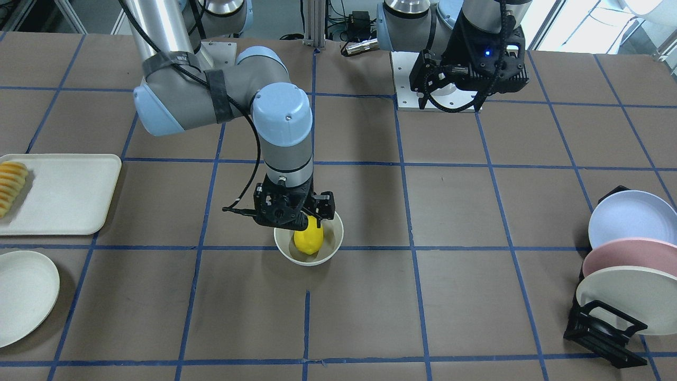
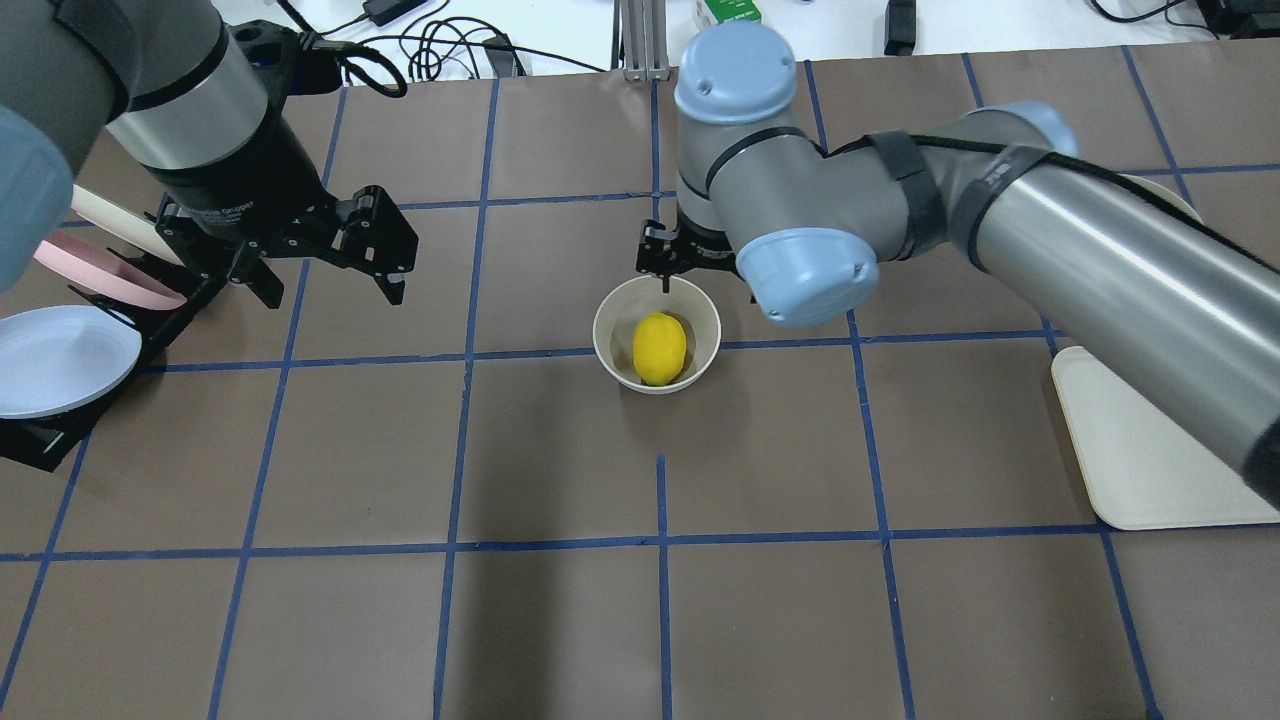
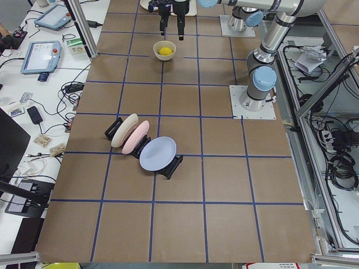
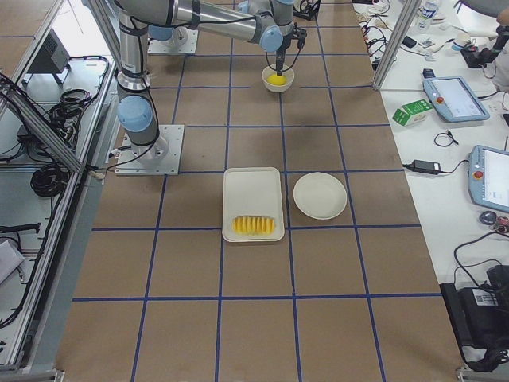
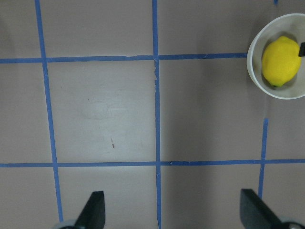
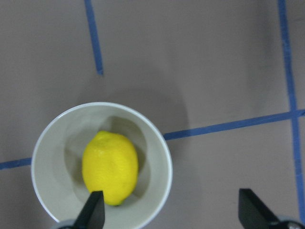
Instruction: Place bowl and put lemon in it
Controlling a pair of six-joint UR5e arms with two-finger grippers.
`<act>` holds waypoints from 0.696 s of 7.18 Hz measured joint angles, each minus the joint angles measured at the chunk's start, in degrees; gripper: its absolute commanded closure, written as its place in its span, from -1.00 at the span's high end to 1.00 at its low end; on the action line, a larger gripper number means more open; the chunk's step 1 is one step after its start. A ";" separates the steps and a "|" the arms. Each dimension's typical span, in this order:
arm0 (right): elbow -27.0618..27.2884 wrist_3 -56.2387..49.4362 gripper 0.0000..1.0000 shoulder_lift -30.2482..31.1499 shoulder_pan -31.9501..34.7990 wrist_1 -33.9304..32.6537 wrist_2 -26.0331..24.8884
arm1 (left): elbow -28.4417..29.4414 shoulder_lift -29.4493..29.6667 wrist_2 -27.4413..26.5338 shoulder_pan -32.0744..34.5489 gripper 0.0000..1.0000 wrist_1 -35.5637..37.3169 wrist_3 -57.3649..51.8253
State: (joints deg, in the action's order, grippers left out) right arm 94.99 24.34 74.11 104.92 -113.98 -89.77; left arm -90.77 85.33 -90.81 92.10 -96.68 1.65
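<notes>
The off-white bowl [image 1: 334, 230] stands upright on the brown table near its middle, with the yellow lemon [image 1: 308, 241] lying inside it. Both show in the overhead view, bowl [image 2: 605, 322] and lemon [image 2: 659, 347]. My right gripper [image 1: 292, 216] hangs well above the bowl's rim, open and empty. In the right wrist view [image 6: 174, 213] one fingertip [image 6: 95, 210] is over the lemon [image 6: 110, 168] and the other lies outside the bowl [image 6: 162, 151]. My left gripper [image 2: 335, 288] is open and empty, raised well to the bowl's side; its wrist view shows bowl [image 5: 252, 71] and lemon [image 5: 281, 61] at the top right.
A black plate rack [image 1: 603, 328] with a blue plate [image 1: 629, 217], a pink one and an off-white one stands on the robot's left. On its right lie a white tray [image 1: 69, 196] with sliced orange-yellow food [image 1: 10, 185] and a flat off-white plate [image 1: 21, 296].
</notes>
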 measured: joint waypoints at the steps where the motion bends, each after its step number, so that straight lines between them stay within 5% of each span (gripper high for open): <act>1: -0.03 -5.33 1.00 3.86 -4.27 5.09 0.18 | 0.01 0.00 -0.02 -0.01 1.00 0.00 -0.04; 5: -0.06 -15.96 1.00 14.14 -14.71 21.18 2.51 | -0.01 -0.22 -0.12 -0.09 1.00 0.00 -0.17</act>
State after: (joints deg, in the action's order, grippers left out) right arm 94.93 8.39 88.25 90.21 -92.80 -87.27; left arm -90.78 85.11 -90.92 92.00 -96.68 1.48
